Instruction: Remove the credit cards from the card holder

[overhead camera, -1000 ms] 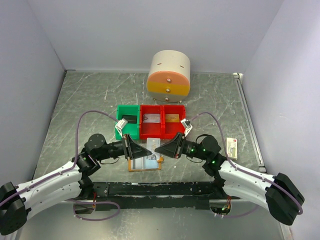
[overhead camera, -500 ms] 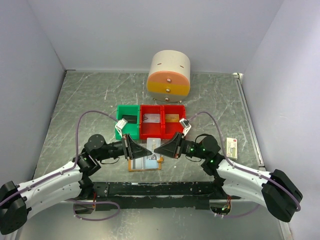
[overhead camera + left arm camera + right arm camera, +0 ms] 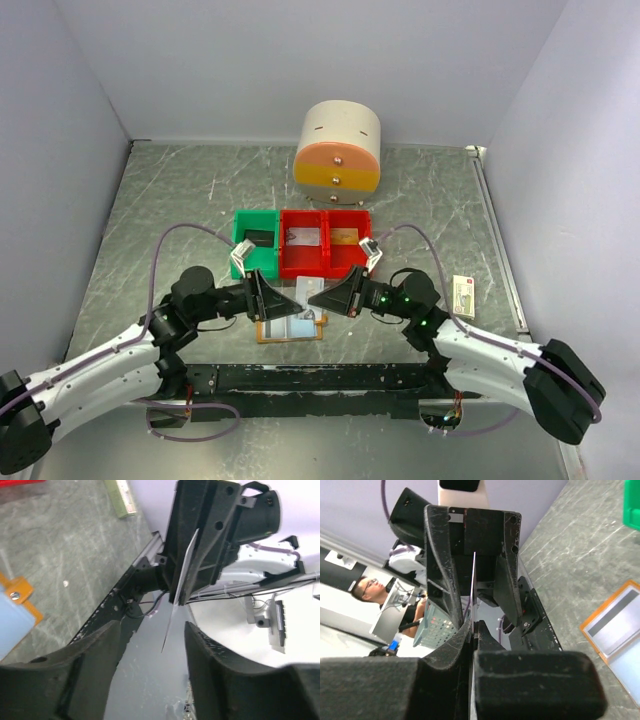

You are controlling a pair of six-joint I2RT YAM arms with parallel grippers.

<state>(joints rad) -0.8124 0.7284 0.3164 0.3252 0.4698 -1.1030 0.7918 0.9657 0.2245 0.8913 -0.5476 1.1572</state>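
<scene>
The card holder (image 3: pixel 290 328) lies open on the table between the arms, orange rim with pale blue inside, also seen in the right wrist view (image 3: pixel 615 625) and at the left wrist view's edge (image 3: pixel 17 592). Just above it, my right gripper (image 3: pixel 316 297) (image 3: pixel 472 622) is shut on a thin pale grey credit card (image 3: pixel 306 291) (image 3: pixel 473 580), seen edge-on. My left gripper (image 3: pixel 288 300) (image 3: pixel 152 630) faces it with its fingers spread apart either side of the card's free edge (image 3: pixel 180 587), not touching it.
Behind the grippers stand a green bin (image 3: pixel 256 243) and two red bins (image 3: pixel 325 243), each red one holding a flat item. A round drawer cabinet (image 3: pixel 338 148) sits at the back. A small white box (image 3: pixel 463 295) lies at the right.
My left gripper has opened and let go of the card. My right gripper has closed fully onto it. Both arms stay almost in place.
</scene>
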